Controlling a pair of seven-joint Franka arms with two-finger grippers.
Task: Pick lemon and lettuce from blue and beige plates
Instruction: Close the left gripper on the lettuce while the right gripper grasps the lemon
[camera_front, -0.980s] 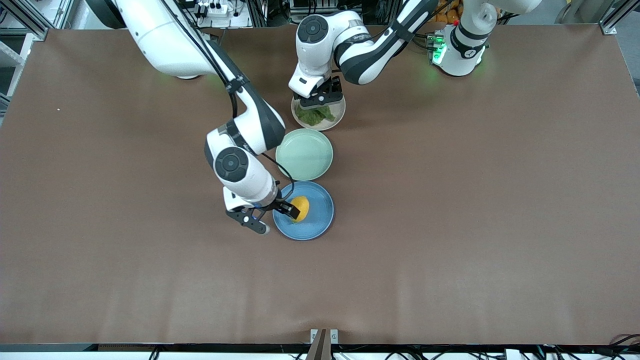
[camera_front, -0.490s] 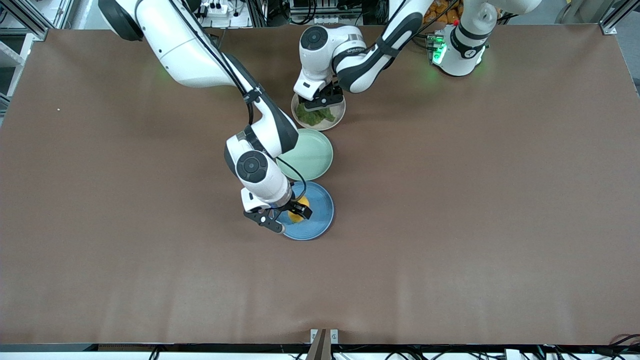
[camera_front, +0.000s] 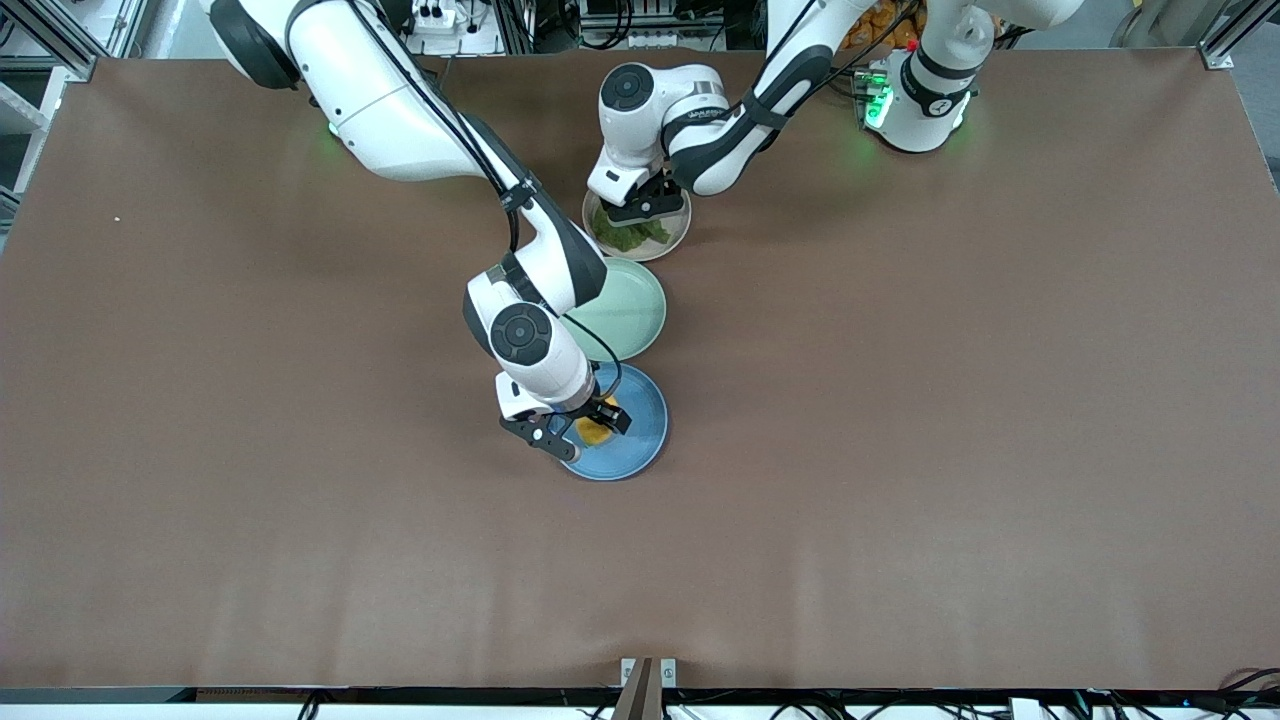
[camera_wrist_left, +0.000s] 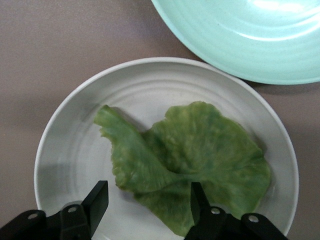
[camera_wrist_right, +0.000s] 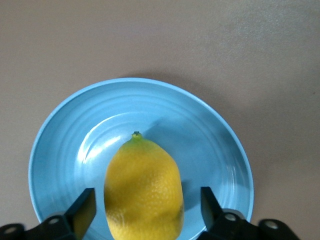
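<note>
Fingers of the right gripper (camera_wrist_right: 143, 212) stand spread wide, straddling the lemon (camera_wrist_right: 143, 187) without contact. Lemon lies on the blue plate (camera_wrist_right: 65, 130), long axis 12-to-6, stem tip at 12. Left gripper (camera_wrist_left: 147, 202) fingers spread over the lettuce (camera_wrist_left: 190, 160) on the beige plate (camera_wrist_left: 70, 145), stem end at 10.

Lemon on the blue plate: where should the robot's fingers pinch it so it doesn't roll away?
Probably across its fat middle, coming straight down from above. The lemon lies on its side in the blue plate, pointed tip facing away from the right gripper. Its open fingers already stand one on each long side, so closing there should meet the widest, flattest part rather than the tapering ends.
</note>
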